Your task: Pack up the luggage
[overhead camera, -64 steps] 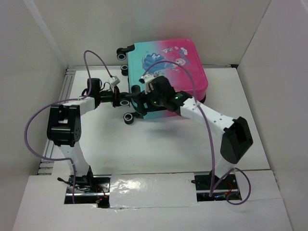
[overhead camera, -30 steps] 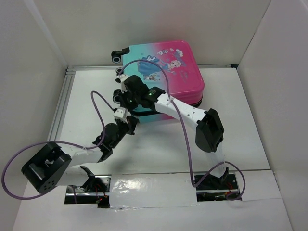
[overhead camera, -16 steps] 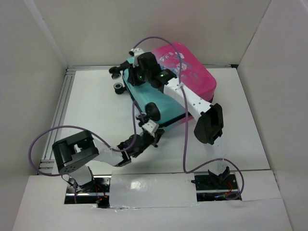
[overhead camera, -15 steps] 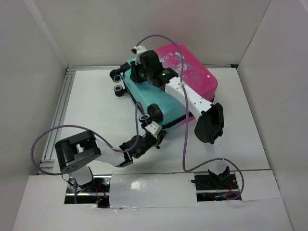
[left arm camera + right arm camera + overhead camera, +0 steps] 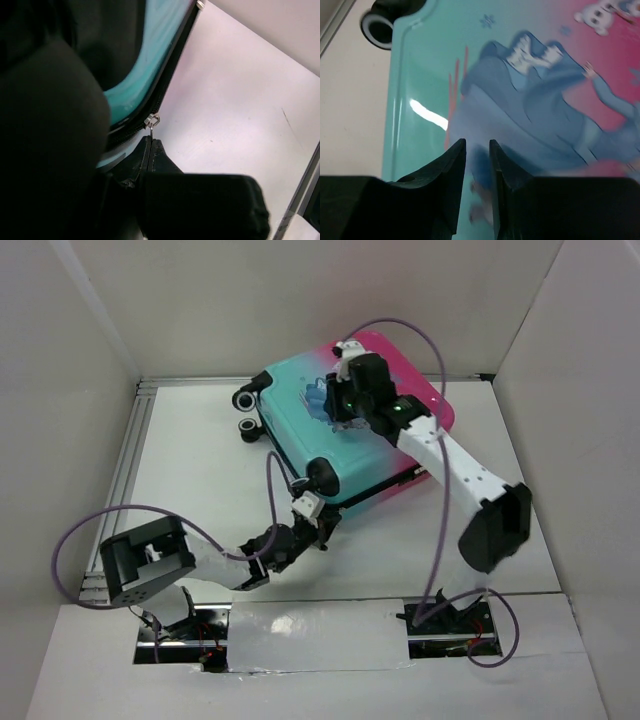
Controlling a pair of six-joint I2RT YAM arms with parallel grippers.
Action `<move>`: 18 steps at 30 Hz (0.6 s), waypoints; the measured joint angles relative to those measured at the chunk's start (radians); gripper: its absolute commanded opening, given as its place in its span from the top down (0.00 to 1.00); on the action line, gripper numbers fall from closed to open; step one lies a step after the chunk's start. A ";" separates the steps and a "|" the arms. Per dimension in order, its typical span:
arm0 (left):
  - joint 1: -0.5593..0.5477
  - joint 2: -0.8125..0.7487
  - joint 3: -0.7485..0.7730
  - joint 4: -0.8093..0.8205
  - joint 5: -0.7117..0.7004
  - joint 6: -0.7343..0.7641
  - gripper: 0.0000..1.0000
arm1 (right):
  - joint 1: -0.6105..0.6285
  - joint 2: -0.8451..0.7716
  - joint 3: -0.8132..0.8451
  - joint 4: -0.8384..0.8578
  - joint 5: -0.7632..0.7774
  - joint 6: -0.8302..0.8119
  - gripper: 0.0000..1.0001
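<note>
The suitcase [image 5: 290,435] is found lying flat with its lid up on the tabletop [image 5: 200,480], its wheels [image 5: 245,401] turned to about 10 o'clock and its pink end to about 2 o'clock. Compared with half a second ago, the shell is seen in almost the same place, and the right end effector [image 5: 342,408] has been shifted from the wheel end to the middle of the lid. There its fingers are held slightly apart with nothing between them, directly over the printed figure [image 5: 540,110]; whether the lid is actually touched cannot be told. The left end effector [image 5: 316,528] has been kept at the near edge, at about 6 o'clock of the shell. In the wrist view its fingers [image 5: 150,145] are pressed together, apparently clamped on the tab of the zipper pull [image 5: 152,120], whose small metal ring sits just above the tips against the black trim [image 5: 170,80]. From this it is judged that packing is finished and the closing stage is under way, the lid being steadied from above while the zipper is drawn along the seam. How much of the seam is left open cannot be seen. No brand, label or legible writing is found: only cartoon artwork, a figure in a blue dress and a small white character on the pink part.
</note>
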 measured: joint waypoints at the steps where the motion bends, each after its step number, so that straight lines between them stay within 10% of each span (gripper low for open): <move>1: 0.021 -0.035 -0.012 -0.030 0.016 -0.018 1.00 | -0.011 -0.058 -0.050 -0.009 0.006 -0.002 0.67; 11: 0.274 -0.255 -0.085 -0.274 0.212 -0.148 1.00 | -0.021 -0.521 -0.373 0.006 -0.091 -0.021 0.76; 18: 0.548 -0.324 -0.117 -0.312 0.382 -0.206 1.00 | 0.025 -0.439 -0.511 0.047 -0.204 -0.016 0.88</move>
